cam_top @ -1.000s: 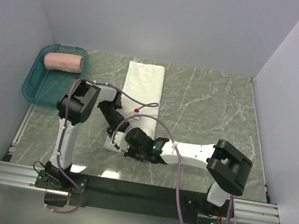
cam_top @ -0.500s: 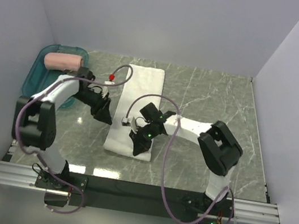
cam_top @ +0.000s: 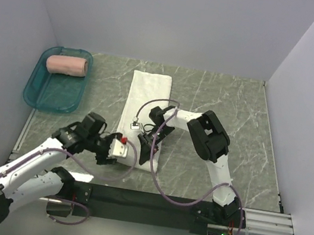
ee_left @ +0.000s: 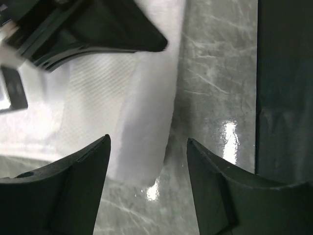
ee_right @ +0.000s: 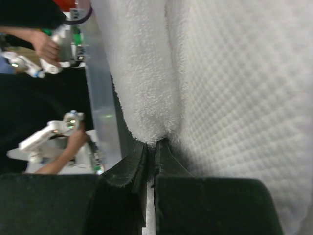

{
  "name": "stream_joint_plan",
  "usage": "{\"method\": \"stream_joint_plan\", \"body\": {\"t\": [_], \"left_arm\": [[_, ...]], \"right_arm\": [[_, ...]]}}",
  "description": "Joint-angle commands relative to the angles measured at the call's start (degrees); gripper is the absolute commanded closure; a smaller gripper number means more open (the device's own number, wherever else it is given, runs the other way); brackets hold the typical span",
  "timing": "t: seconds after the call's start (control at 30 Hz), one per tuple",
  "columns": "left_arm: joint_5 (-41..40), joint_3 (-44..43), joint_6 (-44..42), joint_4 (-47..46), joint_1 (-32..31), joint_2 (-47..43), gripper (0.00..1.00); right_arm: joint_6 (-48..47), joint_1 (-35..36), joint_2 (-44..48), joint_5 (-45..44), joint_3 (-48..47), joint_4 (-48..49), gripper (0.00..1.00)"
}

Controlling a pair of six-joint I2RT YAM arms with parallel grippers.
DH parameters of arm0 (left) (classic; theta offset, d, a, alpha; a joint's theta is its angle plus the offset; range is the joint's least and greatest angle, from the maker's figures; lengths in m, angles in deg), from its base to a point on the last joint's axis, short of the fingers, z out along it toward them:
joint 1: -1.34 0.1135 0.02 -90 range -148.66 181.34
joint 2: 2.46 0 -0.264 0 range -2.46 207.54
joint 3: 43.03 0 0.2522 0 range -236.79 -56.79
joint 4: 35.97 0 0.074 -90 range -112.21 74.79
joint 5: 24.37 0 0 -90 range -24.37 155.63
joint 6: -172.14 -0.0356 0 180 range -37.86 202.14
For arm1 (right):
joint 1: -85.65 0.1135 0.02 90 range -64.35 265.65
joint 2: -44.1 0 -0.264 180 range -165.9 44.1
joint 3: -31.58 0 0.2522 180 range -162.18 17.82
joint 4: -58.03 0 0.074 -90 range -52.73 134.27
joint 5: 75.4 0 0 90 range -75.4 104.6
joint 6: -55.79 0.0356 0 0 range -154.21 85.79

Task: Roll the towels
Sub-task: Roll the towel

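Note:
The white towel [cam_top: 148, 95] lies lengthwise on the marble table, its near end lifted into a fold. My right gripper [cam_top: 145, 149] is over that near end. In the right wrist view the right gripper [ee_right: 155, 143] is shut on the white towel's [ee_right: 234, 73] fluffy edge. My left gripper [cam_top: 123, 148] is at the towel's near left corner. In the left wrist view the left gripper [ee_left: 147, 141] is open, with the white towel's [ee_left: 151, 107] folded edge between its fingers and untouched. The salmon-pink towel [cam_top: 67, 65] lies rolled in the tray.
The teal plastic tray [cam_top: 43, 95] sits at the far left of the table. The black front rail [cam_top: 148, 203] runs along the near edge. Grey walls close in the left, back and right sides.
My left arm has swung from the towel's left side, near the tray, back to the towel's near left corner. My right gripper has stayed at the towel's near end.

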Motion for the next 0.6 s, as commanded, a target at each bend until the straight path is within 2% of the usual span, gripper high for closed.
{"method": "stream_joint_plan", "body": {"t": [0.0, 0.1, 0.3, 0.43, 0.47, 0.57], "left_arm": [[-10.51, 4.39, -3.08, -11.69, -8.54, -1.43, 0.31], [-13.50, 6.07, -3.61, -15.13, -12.25, 1.02, 0.32], [-19.12, 8.27, -2.65, -21.80, -14.90, 9.72, 0.38], [-21.67, 8.53, -2.38, -19.09, -15.08, 16.75, 0.60], [-21.94, 8.53, -2.56, -18.48, -15.16, 17.37, 0.69], [-21.07, 7.40, -2.21, -15.76, -15.16, 18.52, 0.82]], "right_arm": [[-3.23, -0.43, -5.19, 0.21, -3.30, -8.12, 1.00], [-3.06, -0.69, -6.95, -0.22, -4.36, -8.66, 1.00], [-1.66, -0.61, -7.57, -1.45, -6.03, -8.31, 1.00], [0.45, -0.61, -6.70, -4.44, -7.18, -6.47, 1.00], [1.24, -0.61, -6.60, -4.79, -7.35, -5.85, 0.98], [2.12, -1.22, -5.20, -5.85, -7.36, -5.15, 0.79]]}}
